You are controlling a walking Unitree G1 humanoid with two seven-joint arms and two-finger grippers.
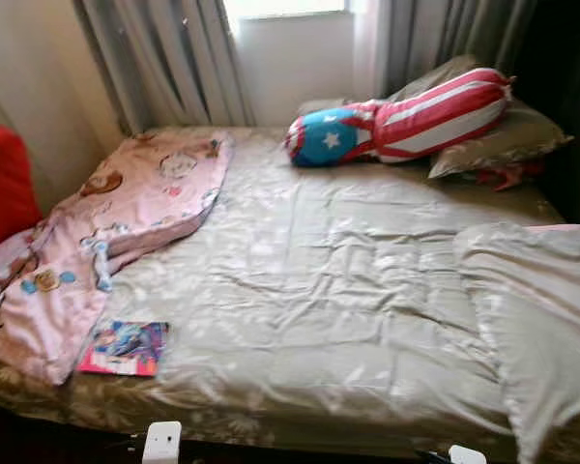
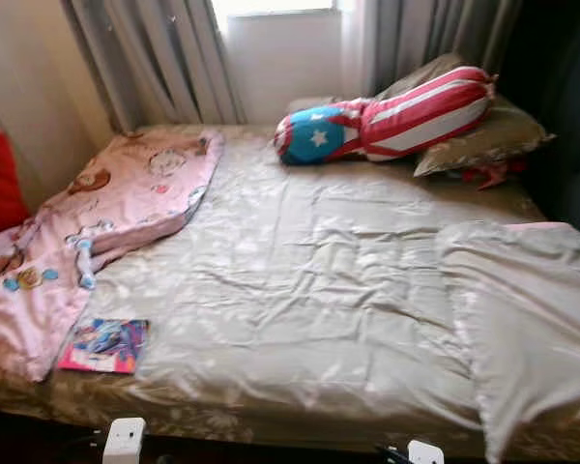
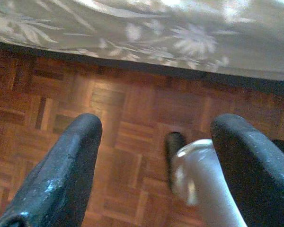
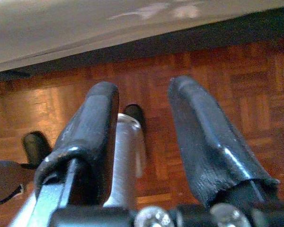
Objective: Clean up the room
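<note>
A bed [image 1: 309, 290] with a shiny beige cover stands before me. A crumpled pink blanket [image 1: 126, 213] with cartoon prints lies along its left side. Near the front left corner rests a colourful book [image 1: 126, 348], partly against the blanket's edge. A red-and-white striped bolster [image 1: 406, 121] with a blue star end leans on beige pillows [image 1: 503, 140] at the head. My left gripper [image 3: 154, 170] hangs open above the parquet floor [image 3: 123, 118] beside the bed's edge. My right gripper [image 4: 144, 137] is also open over the floor, with nothing between its fingers.
A pale folded blanket [image 1: 536, 309] covers the bed's right front part. Grey curtains [image 1: 164, 58] and a window are behind the bed. A red cushion [image 1: 2, 184] sits at the far left by the wall. The bed's flowered valance [image 3: 180, 38] ends above the floor.
</note>
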